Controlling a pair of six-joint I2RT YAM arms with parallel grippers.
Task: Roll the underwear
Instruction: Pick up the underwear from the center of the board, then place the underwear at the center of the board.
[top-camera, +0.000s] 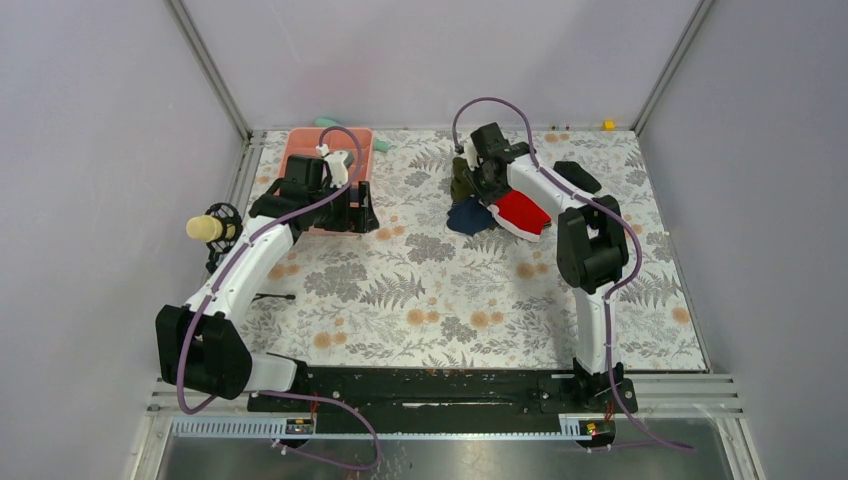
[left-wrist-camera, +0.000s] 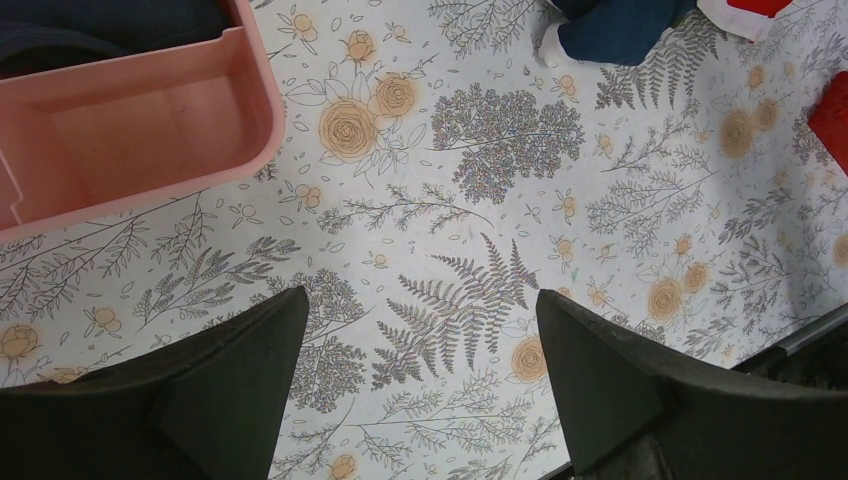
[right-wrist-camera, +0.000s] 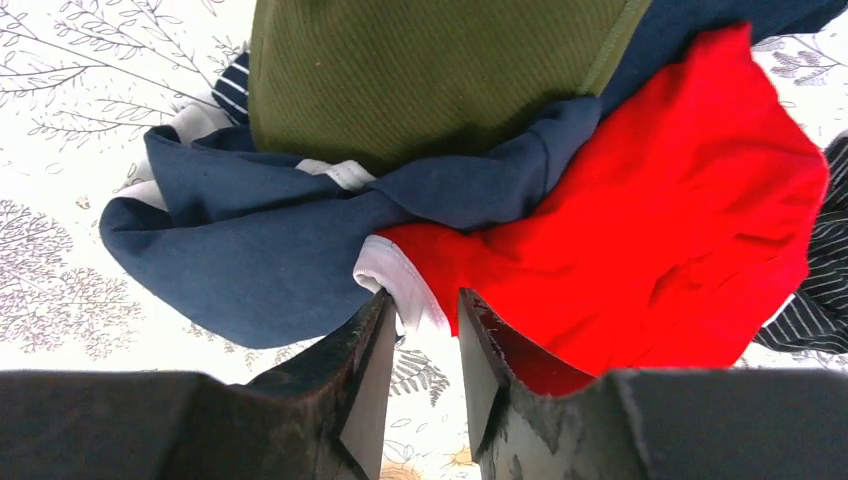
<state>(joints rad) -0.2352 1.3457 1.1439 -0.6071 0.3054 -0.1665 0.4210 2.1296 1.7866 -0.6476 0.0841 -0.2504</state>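
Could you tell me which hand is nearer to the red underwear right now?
The right hand: it straddles the white-trimmed edge of the underwear. The left hand hovers by the pink bin, well away.

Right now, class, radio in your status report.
Left tool open near pink bin. Right tool narrow, astride trim of underwear. Navy garment overlaps it.

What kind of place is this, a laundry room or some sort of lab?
Probably a robot test booth, not a home: a left arm and right arm bolted at the edge of a table, plain grey walls boxing it in, and red underwear among a few clothes laid out.
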